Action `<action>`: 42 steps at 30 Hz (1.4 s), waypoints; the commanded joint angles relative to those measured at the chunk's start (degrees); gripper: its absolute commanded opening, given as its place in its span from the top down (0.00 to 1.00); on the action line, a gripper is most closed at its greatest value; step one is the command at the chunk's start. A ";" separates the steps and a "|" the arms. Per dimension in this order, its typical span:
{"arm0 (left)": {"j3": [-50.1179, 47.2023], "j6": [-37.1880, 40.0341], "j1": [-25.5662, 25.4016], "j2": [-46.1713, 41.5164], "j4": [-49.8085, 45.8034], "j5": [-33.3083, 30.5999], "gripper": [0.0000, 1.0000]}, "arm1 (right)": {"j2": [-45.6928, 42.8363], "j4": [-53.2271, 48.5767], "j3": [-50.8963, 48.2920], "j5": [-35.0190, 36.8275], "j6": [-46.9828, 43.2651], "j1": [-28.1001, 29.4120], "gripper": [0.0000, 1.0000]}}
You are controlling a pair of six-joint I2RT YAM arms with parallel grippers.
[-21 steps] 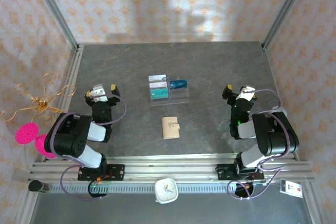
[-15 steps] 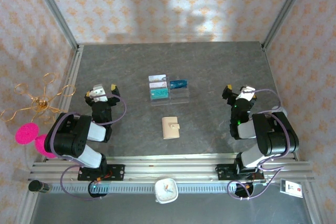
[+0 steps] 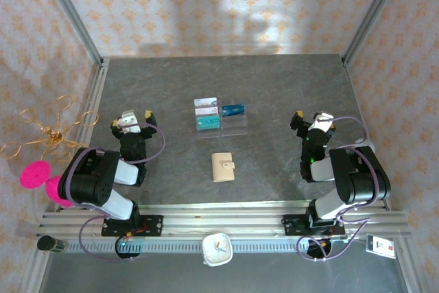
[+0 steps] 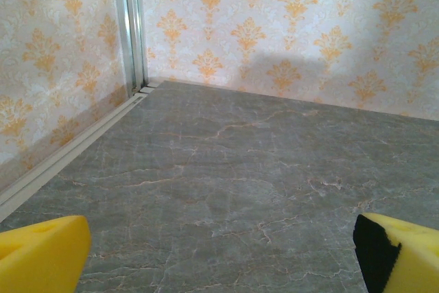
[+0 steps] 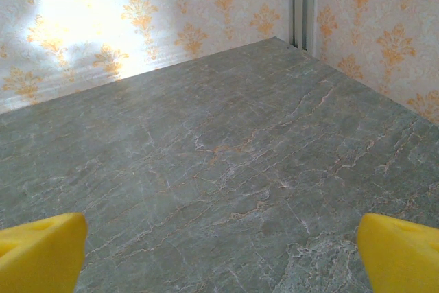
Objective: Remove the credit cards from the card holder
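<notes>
Beige card holder (image 3: 223,167) lies shut mid-table. Credit cards (image 3: 208,116) sit at the clear tray (image 3: 237,124) just far of it. Left gripper (image 3: 132,119) and right gripper (image 3: 310,120) both wide open, empty, well apart. Looks not yet begun; more cards inside can't be excluded.

Closed beige card holder (image 3: 223,167) near credit cards (image 3: 208,123)

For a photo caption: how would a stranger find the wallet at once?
Start at the grey stone table. Near its middle lie a clear tray and some coloured cards; the wallet lies apart from them, toward the near edge. It alone is plain beige, closed, with a small snap tab on its right side.
</notes>
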 commanded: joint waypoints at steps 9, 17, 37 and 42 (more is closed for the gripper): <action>1.09 0.29 0.46 0.36 -0.08 1.02 0.00 | -0.29 2.38 0.06 -0.25 -0.95 -0.29 0.00; 1.03 0.29 0.46 0.36 -0.06 1.04 0.01 | -0.31 2.38 0.12 -0.35 -0.91 -0.25 0.00; 2.84 0.05 1.63 -5.13 -7.81 4.98 0.01 | -5.69 -20.27 9.50 1.97 1.80 -0.56 0.00; 3.49 -1.15 1.60 -12.03 -14.15 1.23 0.00 | -6.60 -34.71 17.41 0.87 8.20 -0.49 0.00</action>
